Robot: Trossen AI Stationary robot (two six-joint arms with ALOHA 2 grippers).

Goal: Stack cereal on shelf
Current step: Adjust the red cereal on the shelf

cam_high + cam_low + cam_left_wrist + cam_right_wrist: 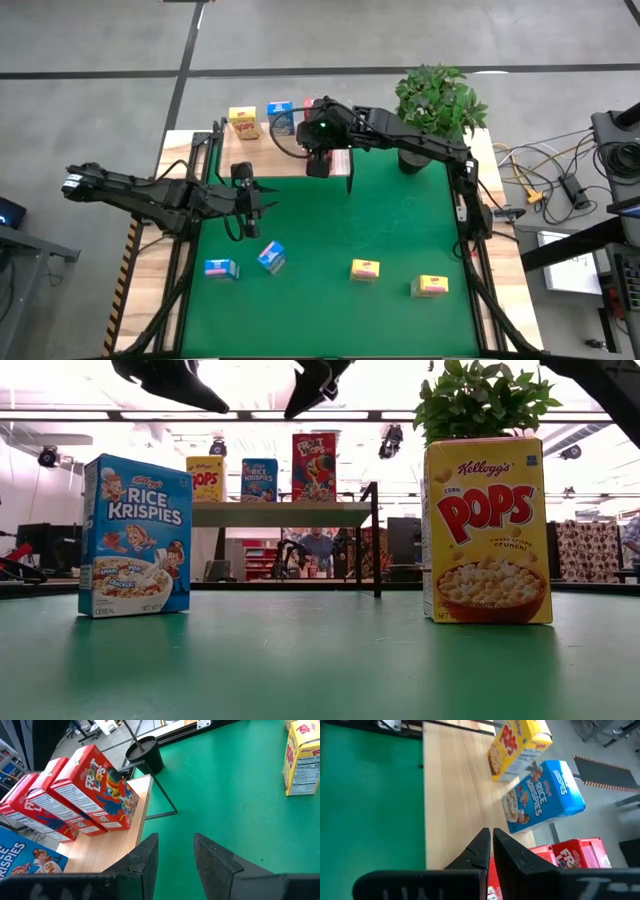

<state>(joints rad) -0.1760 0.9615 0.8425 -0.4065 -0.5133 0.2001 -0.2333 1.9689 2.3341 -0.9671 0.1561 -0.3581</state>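
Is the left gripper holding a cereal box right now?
No, the left gripper hangs with nothing between its parted fingers, above the green mat.

Potted plant point(437, 100) at green mat point(400, 230) far corner; cables point(540, 170) beside table.

Green mat point(400, 230) carries two blue boxes point(221, 268), two yellow boxes point(365, 269); wooden shelf point(455, 795) holds yellow point(517, 742), blue point(545, 795), red boxes point(95, 795).
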